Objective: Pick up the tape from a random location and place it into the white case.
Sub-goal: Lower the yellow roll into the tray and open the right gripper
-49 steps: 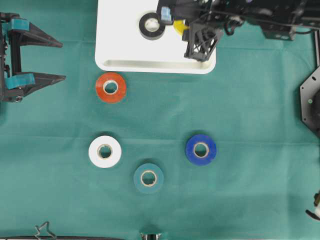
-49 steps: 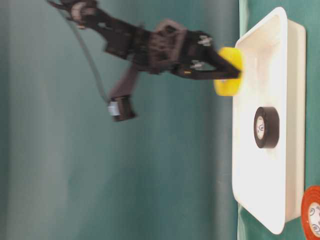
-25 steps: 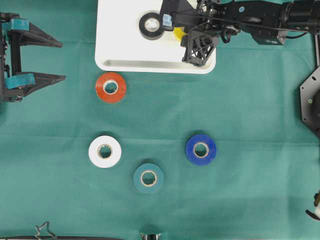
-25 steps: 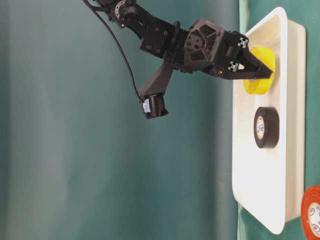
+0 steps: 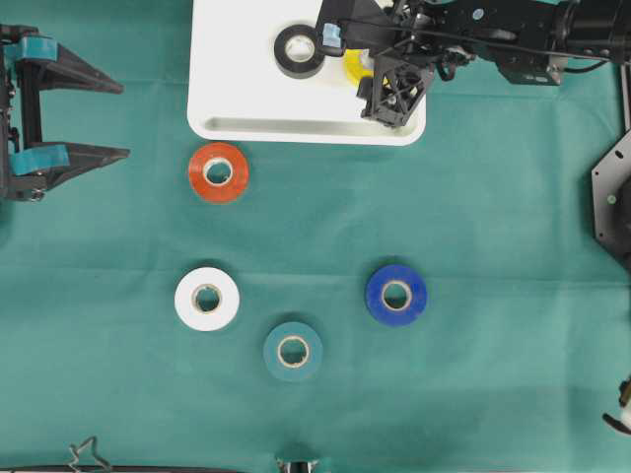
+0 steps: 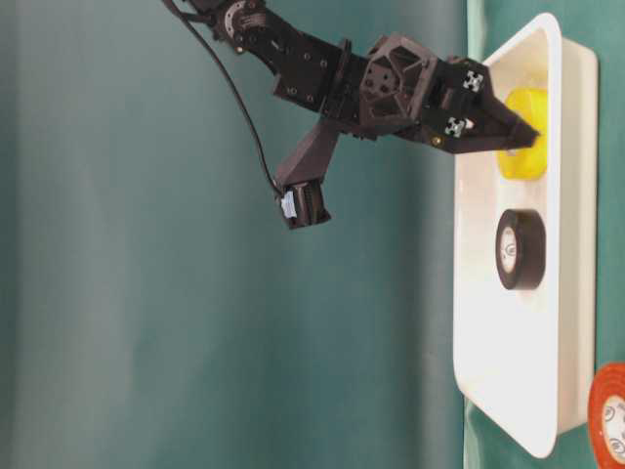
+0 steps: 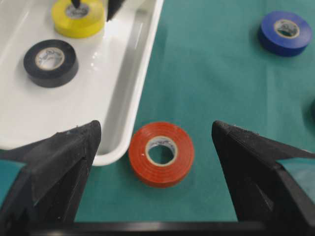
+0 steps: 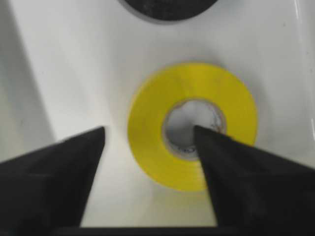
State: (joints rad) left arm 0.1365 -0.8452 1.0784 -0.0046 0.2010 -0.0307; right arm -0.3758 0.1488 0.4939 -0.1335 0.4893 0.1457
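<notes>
Hanging at the left edge, the left gripper [image 5: 94, 118] stands wide with nothing between its fingers. Further right, the yellow tape [image 5: 356, 65] lies flat in the white case [image 5: 246, 103] (beside a black roll [image 5: 299, 50]). The right gripper [image 8: 150, 140] is spread, one finger [image 8: 231, 172] over the roll's core.

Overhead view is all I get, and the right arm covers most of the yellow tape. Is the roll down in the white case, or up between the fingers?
Observer: The right wrist view shows the yellow tape lying flat on the floor of the white case.
Operator: And the fingers?
Observer: The right gripper is open: its fingers stand apart, one tip outside the roll, the other over the core hole.
Operator: Does it touch the black tape?
Observer: No; the left wrist view shows bare floor between them.
</notes>
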